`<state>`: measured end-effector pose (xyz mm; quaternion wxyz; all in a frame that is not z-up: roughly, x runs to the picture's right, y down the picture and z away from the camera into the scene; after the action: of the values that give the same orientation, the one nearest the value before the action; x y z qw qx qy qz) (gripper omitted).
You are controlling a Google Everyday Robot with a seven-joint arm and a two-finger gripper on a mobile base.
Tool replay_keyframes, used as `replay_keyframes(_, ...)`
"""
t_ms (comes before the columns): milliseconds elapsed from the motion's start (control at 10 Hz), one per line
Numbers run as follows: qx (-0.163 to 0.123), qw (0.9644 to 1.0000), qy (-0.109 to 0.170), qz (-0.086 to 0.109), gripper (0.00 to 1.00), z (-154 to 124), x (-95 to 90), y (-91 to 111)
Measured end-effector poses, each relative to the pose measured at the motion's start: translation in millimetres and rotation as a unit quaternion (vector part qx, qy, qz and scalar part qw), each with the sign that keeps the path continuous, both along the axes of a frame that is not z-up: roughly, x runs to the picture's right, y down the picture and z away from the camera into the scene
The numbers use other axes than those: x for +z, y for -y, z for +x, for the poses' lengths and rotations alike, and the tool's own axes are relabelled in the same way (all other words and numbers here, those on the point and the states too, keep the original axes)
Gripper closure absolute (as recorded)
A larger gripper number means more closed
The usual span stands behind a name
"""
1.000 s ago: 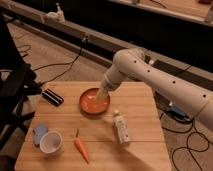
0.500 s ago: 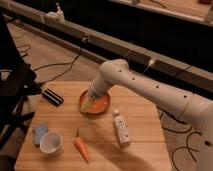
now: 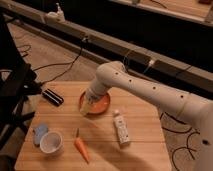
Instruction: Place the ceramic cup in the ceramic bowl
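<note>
The white ceramic cup [image 3: 51, 142] stands upright near the table's front left corner, with a blue disc touching its left side. The orange-red ceramic bowl [image 3: 101, 104] lies at the table's middle back. My gripper [image 3: 86, 109] hangs at the end of the white arm, which reaches in from the right. It is over the bowl's left front rim, open, holding nothing. It is well apart from the cup, up and to the right of it. The arm hides part of the bowl.
An orange carrot [image 3: 81, 148] lies just right of the cup. A white tube-shaped bottle [image 3: 121, 129] lies right of the bowl. A blue lid-like disc [image 3: 39, 132] touches the cup's left side. A black box [image 3: 52, 96] sits at the back left. Cables run across the floor behind.
The arm has swung left and toward the table's front. The gripper went from the bowl's right side to its left front rim. The objects stayed put.
</note>
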<state>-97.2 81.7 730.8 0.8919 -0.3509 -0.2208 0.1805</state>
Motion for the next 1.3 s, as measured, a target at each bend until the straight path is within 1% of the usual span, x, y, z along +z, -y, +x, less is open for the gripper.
replay_keyframes(200, -0.006, 0.9999, 0.015, -0.001, 0.35, -15.3, -5.3, -8.6)
replay_keyframes(400, -0.009, 0.9992, 0.038, -0.007, 0.35, -40.0, -10.7, -19.1)
replay_keyframes(600, -0.010, 0.9981, 0.059, -0.011, 0.35, -58.0, -14.7, -26.3)
replay_keyframes(700, -0.016, 0.9973, 0.071, -0.013, 0.35, -69.2, -17.3, -31.0)
replay_keyframes(800, -0.030, 0.9952, 0.092, -0.016, 0.35, -89.3, -22.5, -41.0)
replay_keyframes(1100, -0.064, 0.9887, 0.133, -0.025, 0.35, -129.5, -33.1, -64.6)
replay_keyframes(1200, -0.070, 0.9870, 0.143, -0.024, 0.35, -139.3, -35.1, -69.9)
replay_keyframes(1300, -0.078, 0.9844, 0.157, -0.019, 0.35, -155.3, -36.9, -76.9)
